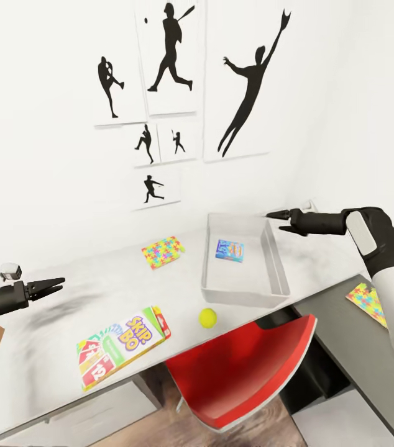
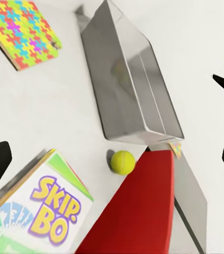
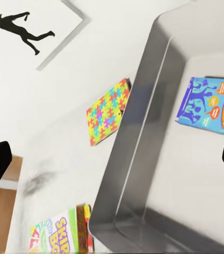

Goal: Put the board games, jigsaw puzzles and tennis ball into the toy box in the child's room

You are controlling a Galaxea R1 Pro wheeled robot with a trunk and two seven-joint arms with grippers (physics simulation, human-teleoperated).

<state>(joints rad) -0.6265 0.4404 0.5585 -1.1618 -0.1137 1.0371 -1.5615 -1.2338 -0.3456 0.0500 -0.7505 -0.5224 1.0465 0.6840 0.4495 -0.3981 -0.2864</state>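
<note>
A grey toy box (image 1: 278,273) is sitting on the light-grey table (image 1: 54,323) near the wall, holding a blue board game (image 1: 230,250) flat on its floor. Other toys are lying around it. A jigsaw puzzle (image 1: 163,251) is resting beside it near the wall; a tennis ball (image 1: 207,318) and the SKIP-BO box (image 1: 122,346) are lying near the front edge. A second puzzle (image 1: 368,303) is lying on the lower side cabinet (image 1: 352,347). The left gripper (image 1: 57,284) and right gripper (image 1: 273,215) are hovering released, empty.
</note>
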